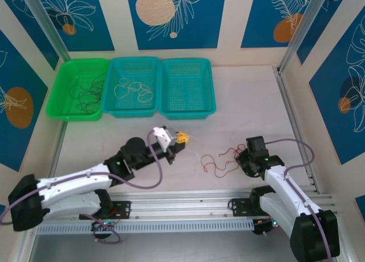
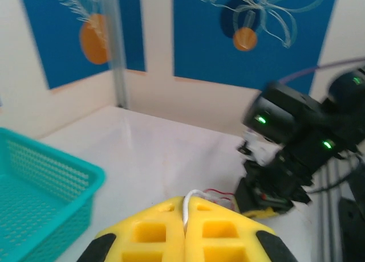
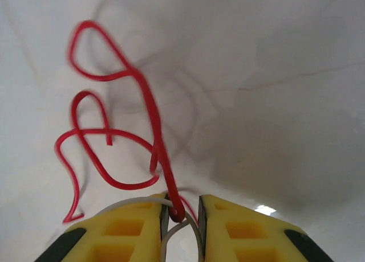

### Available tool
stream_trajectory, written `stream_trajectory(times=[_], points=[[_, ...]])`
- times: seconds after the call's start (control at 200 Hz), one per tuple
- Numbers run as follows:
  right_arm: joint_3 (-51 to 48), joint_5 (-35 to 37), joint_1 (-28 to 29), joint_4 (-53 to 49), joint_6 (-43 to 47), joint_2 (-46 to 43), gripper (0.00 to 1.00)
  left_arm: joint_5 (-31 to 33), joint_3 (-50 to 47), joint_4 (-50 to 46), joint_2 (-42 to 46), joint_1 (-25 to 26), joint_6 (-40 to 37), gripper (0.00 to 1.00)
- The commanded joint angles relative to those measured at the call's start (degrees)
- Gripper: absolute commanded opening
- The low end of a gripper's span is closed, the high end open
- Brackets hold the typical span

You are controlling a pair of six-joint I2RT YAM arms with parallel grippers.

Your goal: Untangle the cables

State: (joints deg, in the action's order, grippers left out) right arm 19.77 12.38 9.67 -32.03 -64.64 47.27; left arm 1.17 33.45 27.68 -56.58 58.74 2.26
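Three baskets: green basket (image 1: pixel 74 115), middle teal basket (image 1: pixel 131 111) and right teal basket (image 1: pixel 188 113), side by side along the far edge of the table (image 1: pixel 251 97) in the top external view.
Sorted cables: dark cables (image 1: pixel 85 91) lie in the green basket and cream cables (image 1: pixel 134 90) in the middle teal basket.
Red cables: loose curls (image 1: pixel 219 159) on the table toward its near edge, between the two grippers and touching the right one.
Left gripper: in the top view (image 1: pixel 181 138) it sits near the middle of the table, left of the red cables, with a pale thread at its tip. The left wrist view (image 2: pixel 185 213) shows the yellow fingers (image 2: pixel 228 228) pressed together on a whitish cable (image 2: pixel 186 202) that comes out of the seam.
Right gripper: in the top view (image 1: pixel 242 161) it sits at the right end of the red cables. The right wrist view (image 3: pixel 181 213) shows the jaws at a narrow slit, with the red cables (image 3: pixel 140 85) and a whitish strand (image 3: pixel 134 203) caught in it.
Left wrist extras: the right gripper (image 2: pixel 268 193) faces the camera, a bit of red cable lies just beyond the yellow fingers, and a teal basket wall (image 2: pixel 51 176) stands at the left edge.
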Motion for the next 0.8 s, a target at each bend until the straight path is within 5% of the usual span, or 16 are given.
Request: stream_trajectory(times=[0.0, 0.18, 0.325, 0.585, 0.795], points=[[-1.05, 0.52, -1.58, 0.04, -3.39, -0.73, 0.25, 6.25, 4.95, -10.69, 6.45, -4.97, 5.05, 0.00], [-0.97, -0.33, -2.93, -0.31, -2.95, -1.89, 0.26, 6.98, 15.83, -26.96, 8.94, -15.26, 7.40, 0.00], [-0.05, -1.22, -3.08, -1.21, -2.71, -4.20, 0.35, 1.67, 27.21, -35.03, 4.01, -24.94, 6.37, 0.00], [2.12, -5.91, -3.27, -2.86, -1.06, -10.20, 0.58, -9.38, 40.79, -33.30, -10.47, -44.20, 9.99, 0.00], [6.76, -7.58, -3.39, -6.82, 1.98, -14.62, 0.71, -10.86, 47.82, -32.91, -21.46, -50.59, 9.87, 0.00]])
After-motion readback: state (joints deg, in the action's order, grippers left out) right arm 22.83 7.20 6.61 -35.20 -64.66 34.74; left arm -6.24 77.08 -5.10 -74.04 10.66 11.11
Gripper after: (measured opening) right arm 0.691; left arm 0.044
